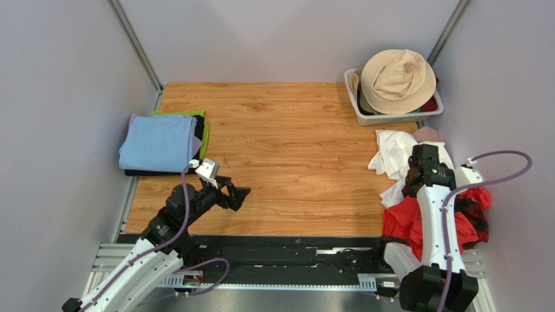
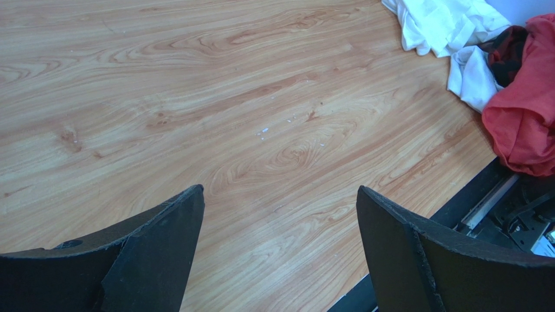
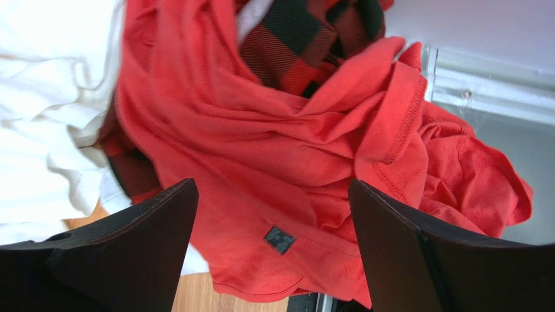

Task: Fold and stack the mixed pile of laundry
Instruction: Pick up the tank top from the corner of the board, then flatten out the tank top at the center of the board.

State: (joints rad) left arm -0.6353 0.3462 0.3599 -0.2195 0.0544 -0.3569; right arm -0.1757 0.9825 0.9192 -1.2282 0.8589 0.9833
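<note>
Right gripper [image 3: 273, 195] hovers with jaws wide and empty, the crumpled bright red cotton T-shirt [image 3: 280, 149] directly beneath it in the mixed laundry pile [image 1: 397, 224] at the right edge of the wooden table [image 1: 293, 162]. This arm is clearly nearer: the left gripper [image 1: 238, 195], also agape and empty, sits well apart. The right wrist view reveals a red-and-black plaid shirt [image 3: 306, 39] tucked under the red folds, mostly hidden from overhead.

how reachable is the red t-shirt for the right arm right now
Probably yes: the right gripper hangs open directly over the red T-shirt, and nothing covers the cloth between its jaws.
</note>
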